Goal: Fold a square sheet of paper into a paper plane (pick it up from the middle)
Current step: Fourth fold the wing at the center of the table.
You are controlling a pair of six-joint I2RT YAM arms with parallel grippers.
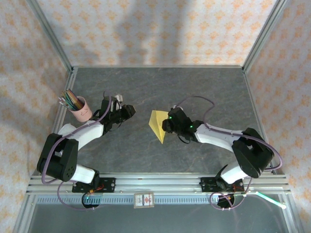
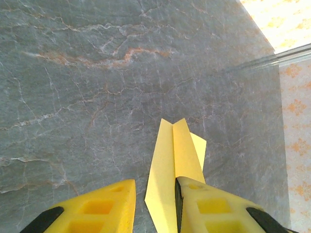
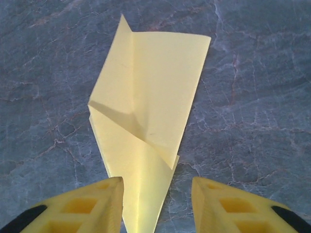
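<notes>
The plane (image 3: 146, 111) lies flat mid-table (image 1: 204, 92), with bare surface on all sides and the edge rails well apart. The right gripper (image 3: 155, 182) is low at its narrow end, fingers spread and gripping nothing. The left gripper (image 1: 130, 110), left of the plane and apart from it, points toward it with fingers parted and empty.

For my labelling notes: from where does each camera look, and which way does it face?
Top: above and behind, looking down on the table; left arm and right arm show.
Left wrist: on the left arm, looking forward and down at the paper; left fingers at bottom.
Right wrist: likewise on the right arm; right fingers at bottom.
Shared: all three see the paper.
</notes>
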